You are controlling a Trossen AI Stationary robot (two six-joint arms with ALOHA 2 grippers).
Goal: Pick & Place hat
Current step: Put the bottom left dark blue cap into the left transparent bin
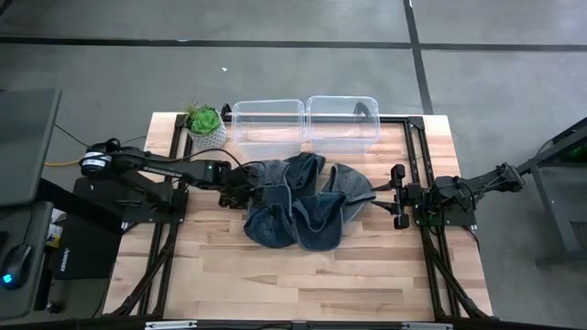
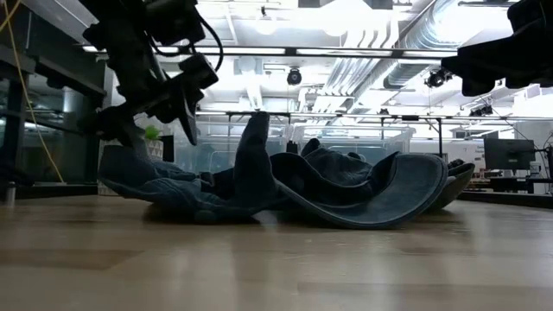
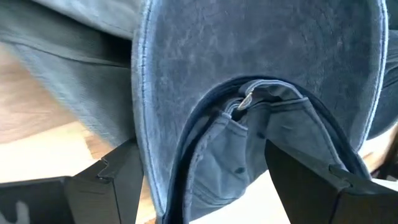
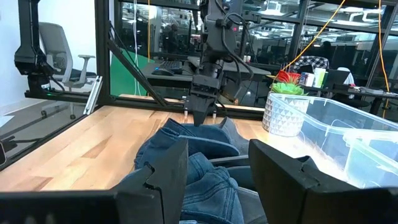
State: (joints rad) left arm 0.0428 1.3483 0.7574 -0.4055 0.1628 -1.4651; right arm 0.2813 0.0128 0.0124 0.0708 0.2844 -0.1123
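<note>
I have a pile of blue denim hats (image 1: 303, 203) lying in the middle of the wooden table (image 1: 275, 275), brims and crowns overlapping so that I cannot count them with certainty. Behind the pile, at the far edge, two clear plastic bins (image 1: 305, 126) stand side by side, and a small potted plant (image 1: 205, 125) in a white pot stands just to their left.

My left gripper (image 1: 240, 195) is down at the left edge of the pile. Through the left wrist camera I see its fingers (image 3: 106, 186) spread wide on either side of a hat's brim and back strap (image 3: 249, 102), the fabric lying between them but not pinched. In the low view that gripper (image 2: 173, 104) hangs just above the leftmost hat (image 2: 164, 186).

My right gripper (image 1: 396, 197) waits at the right edge of the pile, near the rightmost brim, its fingers (image 4: 161, 174) parted and holding nothing; the denim lies just ahead of them.
</note>
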